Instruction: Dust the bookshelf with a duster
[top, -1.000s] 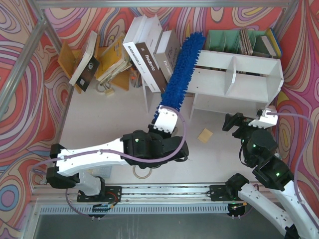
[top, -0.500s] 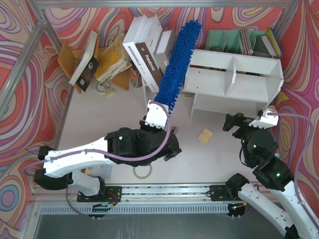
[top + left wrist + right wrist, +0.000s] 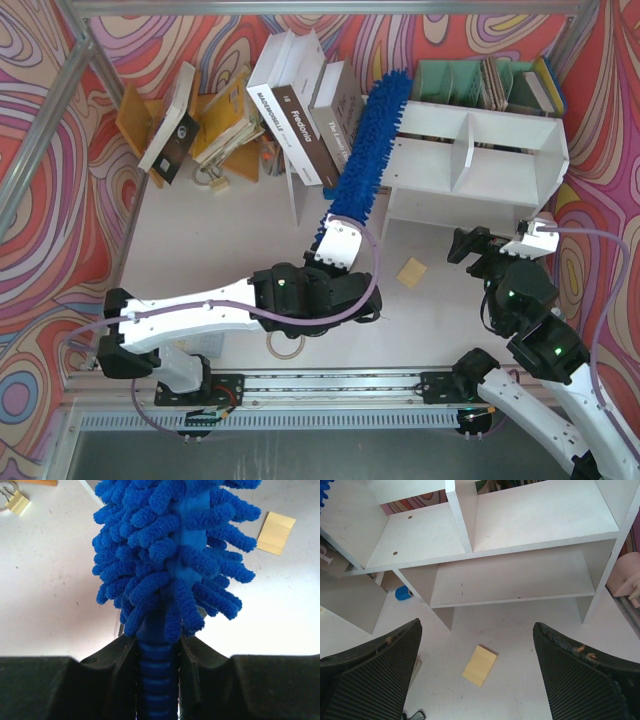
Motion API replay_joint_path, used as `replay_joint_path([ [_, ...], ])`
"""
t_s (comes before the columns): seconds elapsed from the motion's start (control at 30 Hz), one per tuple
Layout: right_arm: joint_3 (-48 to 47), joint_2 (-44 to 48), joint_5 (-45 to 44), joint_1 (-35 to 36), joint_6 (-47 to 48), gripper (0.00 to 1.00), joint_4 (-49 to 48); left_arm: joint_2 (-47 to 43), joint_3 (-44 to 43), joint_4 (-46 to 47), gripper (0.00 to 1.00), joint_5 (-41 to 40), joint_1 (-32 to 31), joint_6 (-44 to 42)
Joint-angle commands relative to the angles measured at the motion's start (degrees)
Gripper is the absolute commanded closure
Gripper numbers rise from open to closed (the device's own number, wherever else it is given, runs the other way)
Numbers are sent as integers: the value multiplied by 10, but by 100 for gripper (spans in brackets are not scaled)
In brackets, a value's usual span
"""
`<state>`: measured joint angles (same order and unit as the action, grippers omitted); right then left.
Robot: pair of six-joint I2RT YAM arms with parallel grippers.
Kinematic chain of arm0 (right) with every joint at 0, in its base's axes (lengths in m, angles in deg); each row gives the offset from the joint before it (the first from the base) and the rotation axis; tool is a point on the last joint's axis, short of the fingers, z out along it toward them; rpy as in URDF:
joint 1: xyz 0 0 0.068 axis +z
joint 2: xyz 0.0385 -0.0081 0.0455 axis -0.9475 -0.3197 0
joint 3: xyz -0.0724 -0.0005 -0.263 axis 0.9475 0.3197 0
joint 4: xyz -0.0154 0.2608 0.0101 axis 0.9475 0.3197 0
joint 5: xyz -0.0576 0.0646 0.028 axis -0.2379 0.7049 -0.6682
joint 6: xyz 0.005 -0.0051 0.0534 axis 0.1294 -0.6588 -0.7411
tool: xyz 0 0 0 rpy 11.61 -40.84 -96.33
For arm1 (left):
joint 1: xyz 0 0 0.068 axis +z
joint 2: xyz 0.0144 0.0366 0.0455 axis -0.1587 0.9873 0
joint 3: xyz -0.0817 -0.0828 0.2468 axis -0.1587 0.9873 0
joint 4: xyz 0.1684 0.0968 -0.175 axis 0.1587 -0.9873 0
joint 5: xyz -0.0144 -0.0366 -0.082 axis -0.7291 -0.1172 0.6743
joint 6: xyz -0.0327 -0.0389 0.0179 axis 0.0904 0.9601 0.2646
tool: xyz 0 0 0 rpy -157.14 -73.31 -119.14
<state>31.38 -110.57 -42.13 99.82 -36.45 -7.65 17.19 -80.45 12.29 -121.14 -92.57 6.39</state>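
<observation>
As seen from overhead, note left gripper (image 3: 338, 225) closed firmly on the slim ribbed handle of the duster (image 3: 365, 150), with fingers (image 3: 192, 665) pressed against both sides of it in the left wrist view. Trace the blue shaggy head from that grip up and to the right, ending at the upper left corner of the bookshelf (image 3: 500, 125), just beside a pale green file organiser (image 3: 450, 80). Record the head overlapping the left end panel of the unit; cannot tell strand contact with the board from these views. Log leaning books (image 3: 300, 110) left of the duster head. Find right gripper (image 3: 476, 630) with fingers spread wide, holding nothing, hovering high in front of the shelf. See the white boards of both tiers in the right wrist view, central divider upright on the upper one. Note yellow paper pad (image 3: 479, 665) lying flat on the table (image 3: 200, 240) in front of the shelf, between the two grippers, touching neither. Note small blue object (image 3: 402, 593) behind the lower tier's left support, too small to identify. Note tape ring (image 3: 285, 345) on the table near the left arm
</observation>
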Motion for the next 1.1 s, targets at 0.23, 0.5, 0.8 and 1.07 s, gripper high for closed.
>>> replay_joint_path([
  [0.23,5,10,-11,-2,10,19,-15,-84,-30,33,100,-71,20,-96],
  [0.5,5,7,-11,-1,9,18,-16,-99,-33,41,100,-76,27,-110],
  [0.8,6,6,-12,-2,10,18,-18,-75,30,67,100,-27,28,-75],
  [1.07,6,5,-11,-2,10,19,-18,-55,58,82,100,17,28,-63],
])
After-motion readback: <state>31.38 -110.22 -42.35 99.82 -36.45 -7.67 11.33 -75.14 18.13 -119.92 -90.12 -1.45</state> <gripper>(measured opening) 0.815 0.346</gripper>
